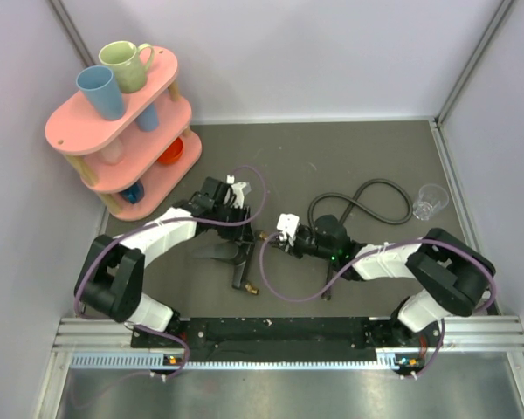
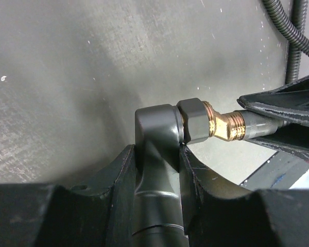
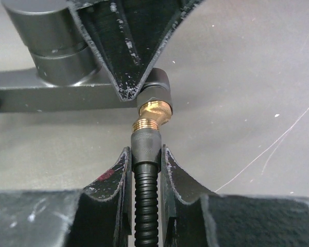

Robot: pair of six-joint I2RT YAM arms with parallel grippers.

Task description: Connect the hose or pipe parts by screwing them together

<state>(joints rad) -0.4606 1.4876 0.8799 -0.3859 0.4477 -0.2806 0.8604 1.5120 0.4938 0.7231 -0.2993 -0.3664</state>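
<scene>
On the dark grey table [image 1: 349,157], purple cables [image 1: 290,299] loop close beside the work near the arm bases. Farther back a clear plastic cup [image 1: 430,201] stands at the right, and a pink tiered rack [image 1: 113,131] carrying mugs [image 1: 127,65] fills the far left corner, both well apart from the joint. The left end effector [image 2: 157,154] is clamped on the dark grey forked fitting with brass threaded ends [image 2: 154,128]. The right end effector [image 3: 146,152] is clamped on the end collar of the long dark grey ribbed hose [image 3: 146,206], which touches the fitting's brass thread at mid-table. Both wrist views show that junction close up; only the overhead view shows the hose looping toward the cup.
</scene>
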